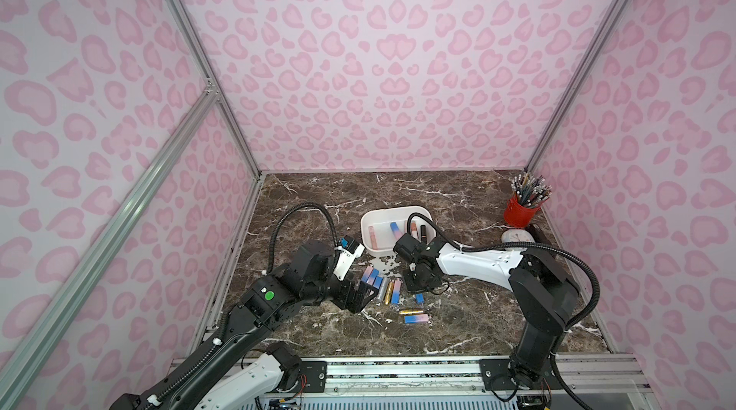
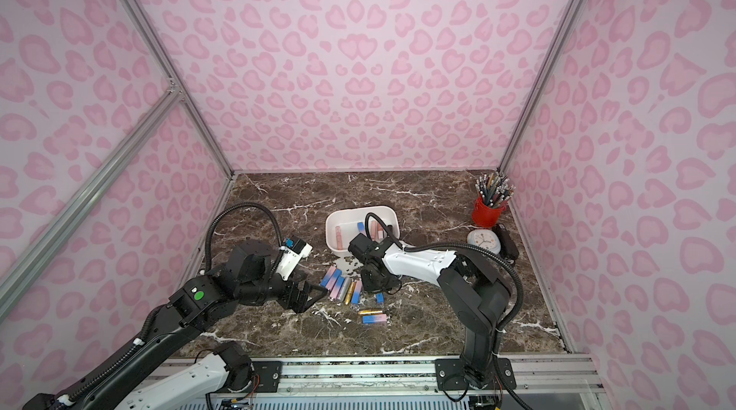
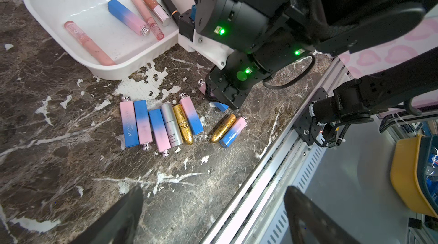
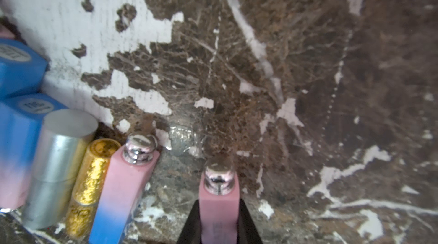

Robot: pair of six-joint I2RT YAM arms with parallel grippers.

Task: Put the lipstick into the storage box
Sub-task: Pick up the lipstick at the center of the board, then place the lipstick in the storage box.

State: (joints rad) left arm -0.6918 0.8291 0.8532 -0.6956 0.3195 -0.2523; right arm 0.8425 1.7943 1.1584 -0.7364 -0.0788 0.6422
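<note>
Currently my right gripper point(image 4: 219, 204) pinches a square pink lipstick point(image 4: 218, 214), chrome-capped; my left gripper point(image 3: 214, 193) stands wide apart.

Pink-blue lipstick point(image 4: 218, 209) gripped, white storage box point(image 1: 394, 211) nearby

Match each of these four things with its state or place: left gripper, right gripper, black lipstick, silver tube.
Things:
1. left gripper
2. right gripper
3. black lipstick
4. silver tube

States and places:
A. lying on the table
B. open, holding nothing
C. lying in the storage box
D. closed on a pink-and-blue lipstick

Pairs: 1-B, 2-D, 3-C, 4-A
</note>
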